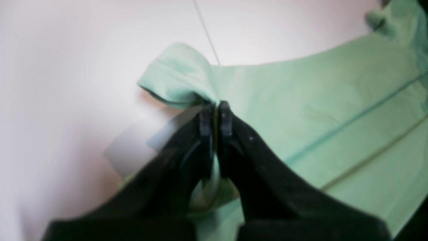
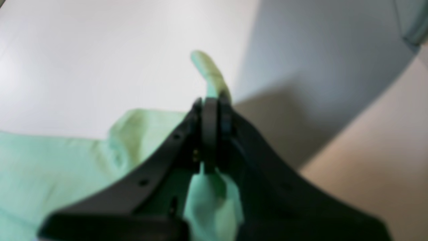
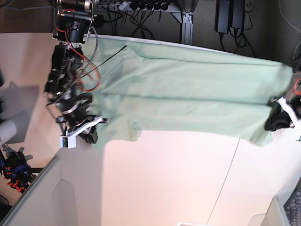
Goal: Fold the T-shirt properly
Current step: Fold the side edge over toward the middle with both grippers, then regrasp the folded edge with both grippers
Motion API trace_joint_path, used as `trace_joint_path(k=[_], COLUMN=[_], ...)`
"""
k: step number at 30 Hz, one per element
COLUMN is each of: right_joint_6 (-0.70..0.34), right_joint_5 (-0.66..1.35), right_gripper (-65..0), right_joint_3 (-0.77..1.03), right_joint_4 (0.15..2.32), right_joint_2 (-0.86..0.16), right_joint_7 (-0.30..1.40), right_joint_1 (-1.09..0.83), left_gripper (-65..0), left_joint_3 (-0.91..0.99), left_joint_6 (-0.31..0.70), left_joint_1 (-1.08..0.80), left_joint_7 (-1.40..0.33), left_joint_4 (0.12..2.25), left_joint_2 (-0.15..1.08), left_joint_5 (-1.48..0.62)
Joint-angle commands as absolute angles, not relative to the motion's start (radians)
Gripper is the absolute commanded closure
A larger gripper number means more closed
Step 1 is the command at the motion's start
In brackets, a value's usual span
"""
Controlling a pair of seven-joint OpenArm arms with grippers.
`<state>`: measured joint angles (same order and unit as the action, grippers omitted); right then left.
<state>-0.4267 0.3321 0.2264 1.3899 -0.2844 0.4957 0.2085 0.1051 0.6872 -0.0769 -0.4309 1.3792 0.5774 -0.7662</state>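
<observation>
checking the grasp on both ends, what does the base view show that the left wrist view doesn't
Only the base view shows the whole T-shirt stretched between both arms, with the right gripper at one end and the cabling behind. Only the left wrist view shows the left gripper shut on a bunched fold of fabric, and a seam line. Both show the mint shirt over the pale table.

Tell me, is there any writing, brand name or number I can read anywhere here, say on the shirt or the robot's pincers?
None can be read.
T-shirt: plain mint fabric, no print or legible tag in any view.
Left pincer and right pincer: plain black, both wrist views blurred, no markings.
White piece on the right pincer: blank as far as the base view shows.
</observation>
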Motion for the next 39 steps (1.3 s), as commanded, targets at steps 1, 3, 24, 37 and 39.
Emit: trace_joint_path(k=[1, 3, 24, 37, 39], right_joint_6=[-0.431, -0.431, -0.431, -0.430, -0.430], right_joint_5=[0.350, 0.352, 0.517, 0.506, 0.485], right_gripper=[0.0, 0.0, 0.0, -14.0, -29.3], right_joint_3=[0.232, 0.232, 0.459, 0.461, 0.461], right_joint_4=[1.449, 1.530, 1.899, 1.891, 1.884], right_joint_2=[-0.311, -0.335, -0.405, -0.401, -0.401], right_joint_7=[0.476, 0.476, 0.575, 0.599, 0.599], right_joint_1=[0.198, 0.143, -0.246, -0.354, -0.361], left_gripper=[0.0, 0.0, 0.0, -33.8, -41.0], left_joint_3=[0.126, 0.143, 0.165, 0.165, 0.165], left_joint_6=[0.698, 0.698, 0.698, 0.698, 0.698], left_joint_1=[-0.084, -0.115, -0.266, -0.289, -0.292], left_joint_7=[-0.428, -0.450, -0.536, -0.535, -0.536], left_joint_4=[1.422, 1.477, 1.570, 1.570, 1.570], left_joint_2=[0.598, 0.600, 0.693, 0.693, 0.693], left_joint_5=[-0.794, -0.810, -0.838, -0.788, -0.775])
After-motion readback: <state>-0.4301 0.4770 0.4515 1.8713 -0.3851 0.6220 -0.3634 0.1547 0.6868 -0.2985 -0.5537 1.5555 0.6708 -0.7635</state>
